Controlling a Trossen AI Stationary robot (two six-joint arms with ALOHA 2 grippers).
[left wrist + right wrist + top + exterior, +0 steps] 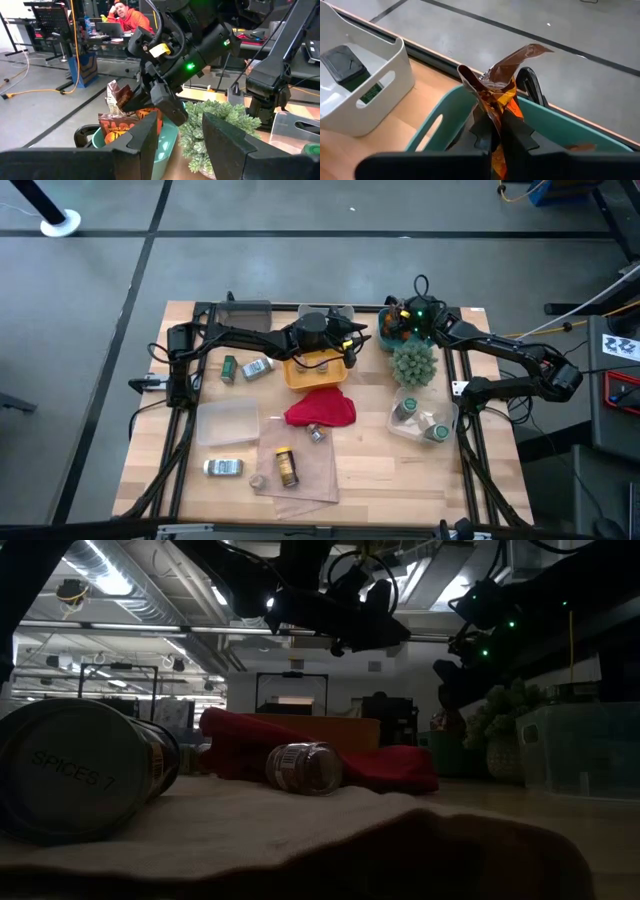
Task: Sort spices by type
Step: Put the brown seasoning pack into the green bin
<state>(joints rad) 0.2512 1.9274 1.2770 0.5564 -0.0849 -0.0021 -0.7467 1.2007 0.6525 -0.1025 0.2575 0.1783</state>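
My right gripper (pixel 392 328) (pixel 498 127) hangs over a teal basket (pixel 440 120) at the table's far right and is shut on an orange-brown foil sachet (pixel 495 95). Another sachet (pixel 117 132) stands in that basket. My left gripper (pixel 345 340) (pixel 180 145) hovers open and empty above the yellow tray (pixel 318 370), pointing toward the right arm. Green-lidded jars (pixel 420 420) sit in a clear tub. A yellow-capped brown bottle (pixel 287 465), a silver-capped jar (pixel 223 468) and a tan-topped pot (pixel 258 480) lie on a brown cloth. A dark tin (pixel 340 62) lies in a white bin. My right gripper pinches the foil sachet between its two fingers (pixel 517 135), on the sachet's lower part (pixel 497 112). The crumpled free end (pixel 520 55) sticks out beyond the fingertips. The sachet is held above the teal basket; whether it touches the basket I cannot tell.
A fuzzy green plant (pixel 413 363) stands just near of the teal basket. A red cloth (pixel 320 408) lies mid-table with a small jar (pixel 316 433) beside it. Two jars (pixel 245 367) rest left of the yellow tray. A clear lid (pixel 227 423) and a grey bin (pixel 245 315) are on the left.
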